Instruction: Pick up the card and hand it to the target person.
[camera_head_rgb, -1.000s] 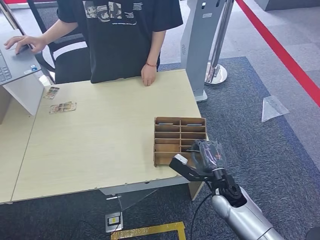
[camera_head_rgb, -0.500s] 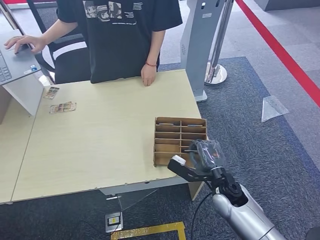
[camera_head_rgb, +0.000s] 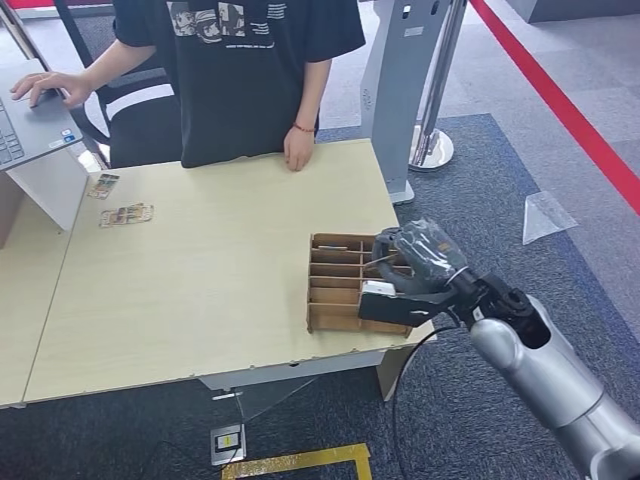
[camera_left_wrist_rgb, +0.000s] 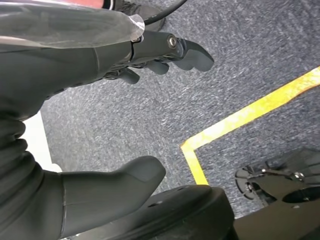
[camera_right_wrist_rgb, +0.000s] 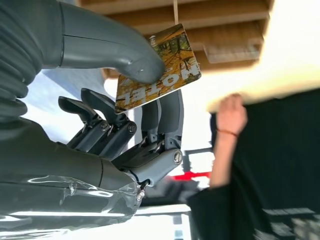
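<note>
My left hand (camera_left_wrist_rgb: 75, 125) hangs over the grey carpet (camera_left_wrist_rgb: 234, 65), thumb and fingers apart, holding nothing. My right hand (camera_head_rgb: 411, 272) is out over the wooden rack (camera_head_rgb: 340, 283) at the table's (camera_head_rgb: 196, 290) near right corner. In the right wrist view my thumb (camera_right_wrist_rgb: 113, 47) pins the card (camera_right_wrist_rgb: 158, 67) against my fingers (camera_right_wrist_rgb: 166, 117), just in front of the rack's slots. Across the table stands the person (camera_head_rgb: 241, 70), one hand (camera_head_rgb: 299, 148) resting on the far edge, the other on a laptop (camera_head_rgb: 30, 125)
</note>
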